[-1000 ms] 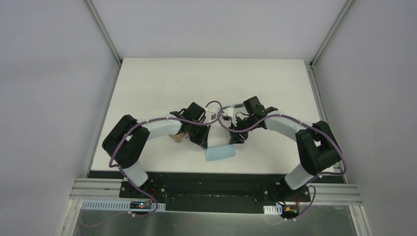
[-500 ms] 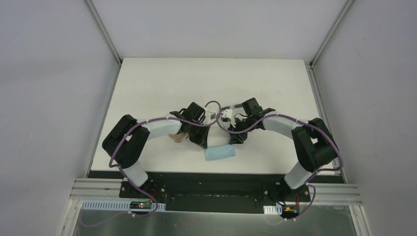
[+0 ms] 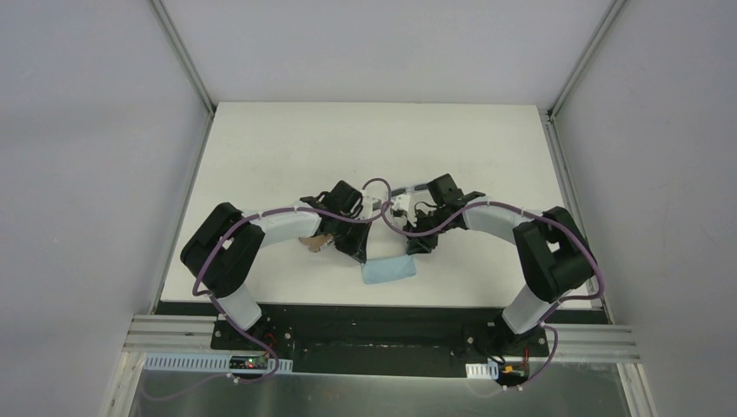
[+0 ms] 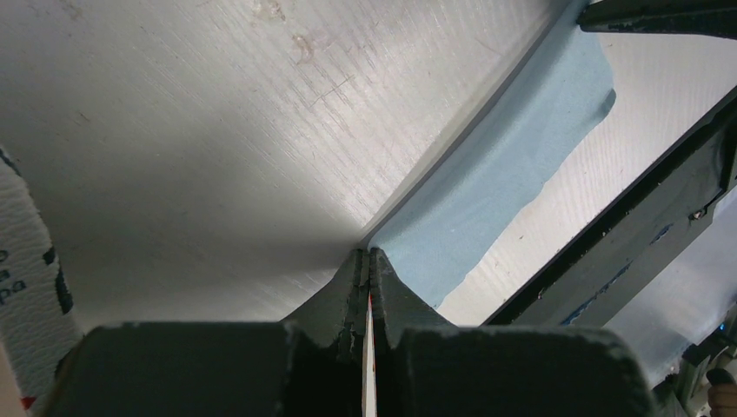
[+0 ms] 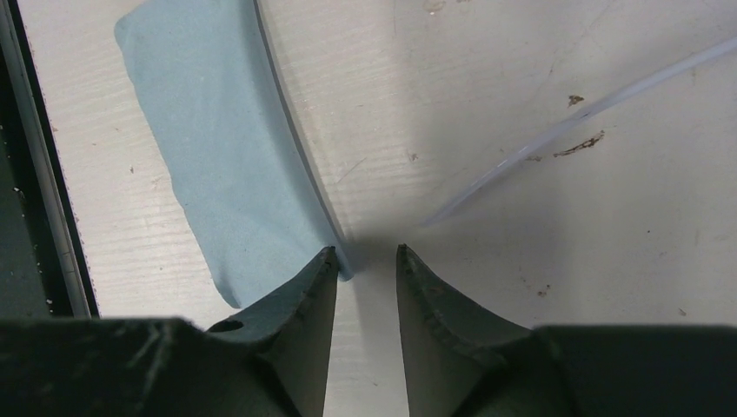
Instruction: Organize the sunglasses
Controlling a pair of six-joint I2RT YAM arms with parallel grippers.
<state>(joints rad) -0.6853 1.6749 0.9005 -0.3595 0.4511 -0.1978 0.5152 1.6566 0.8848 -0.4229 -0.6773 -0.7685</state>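
The sunglasses [image 3: 398, 207] show as dark lenses in a pale frame behind the two wrists, mostly hidden by them. A slim pale arm [image 5: 565, 122], probably their temple, lies on the table in the right wrist view. My left gripper [image 3: 359, 254] is shut, and a thin white piece with a red edge shows between its fingers; I cannot tell what that piece belongs to, or what the gripper holds, if anything. Its tips [image 4: 368, 254] sit at the edge of the light blue cloth [image 4: 504, 174]. My right gripper [image 5: 365, 252] is open and empty, low over the table, with one fingertip [image 5: 323, 261] at the cloth's corner [image 5: 217, 148].
The white-and-black printed case [image 3: 313, 241] lies under the left wrist and also shows at the left edge of the left wrist view [image 4: 26, 261]. The cloth [image 3: 388, 270] lies near the table's front edge, by the black rail [image 5: 26, 174].
The right arm has shifted slightly to the left, toward the left gripper. The left arm, the cloth and the case have not moved.
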